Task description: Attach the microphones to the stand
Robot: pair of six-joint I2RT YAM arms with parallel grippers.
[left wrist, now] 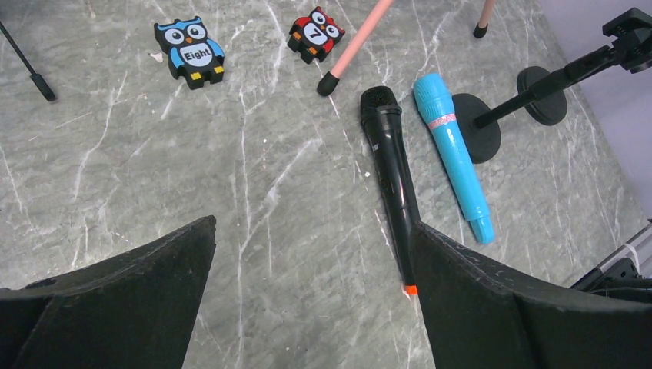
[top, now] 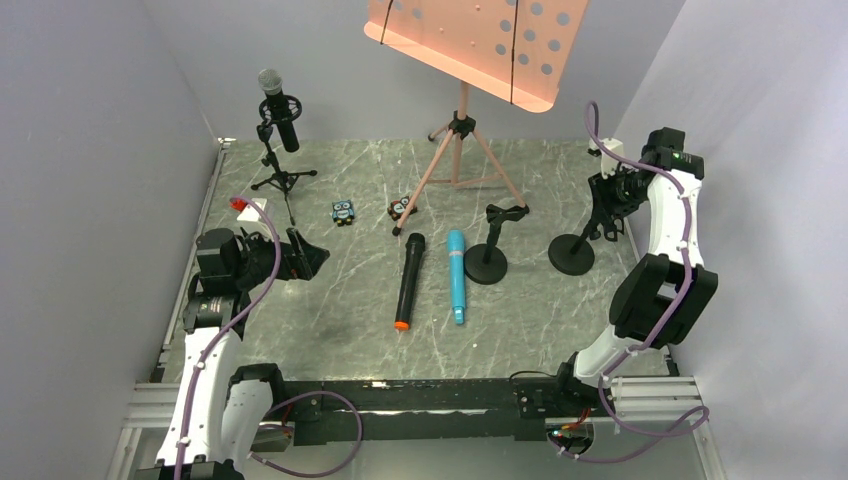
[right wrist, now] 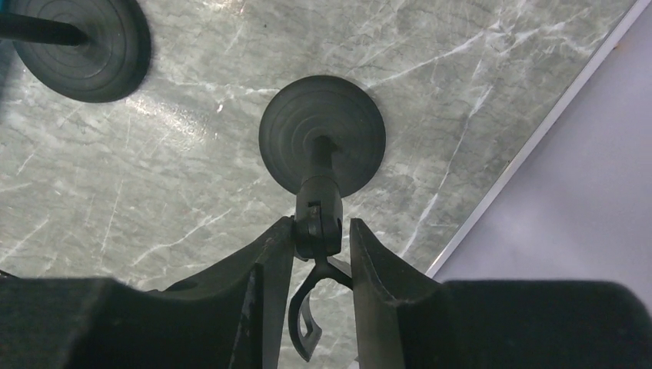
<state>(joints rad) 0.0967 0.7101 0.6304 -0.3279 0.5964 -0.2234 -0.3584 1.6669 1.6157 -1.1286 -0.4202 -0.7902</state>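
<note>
The right tool (right wrist: 319,231) was pinched narrow on the neck of the far-right stand (right wrist: 323,134). The left tool (left wrist: 311,227) hung wide open over the table (left wrist: 154,169). The black microphone (left wrist: 392,177) and turquoise microphone (left wrist: 454,165) lay side by side mid-table. Gripping the black one mid-body, square across its barrel, would likely serve best.

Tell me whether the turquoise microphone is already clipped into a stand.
No, the turquoise microphone lies flat on the table beside the black orange-capped microphone.

Black microphone (top: 407,282), turquoise microphone (top: 456,275) flat, parallel; silver-head microphone (top: 279,112) seemingly on tripod stand (top: 283,180); round-base stand (top: 572,255) upright.
</note>
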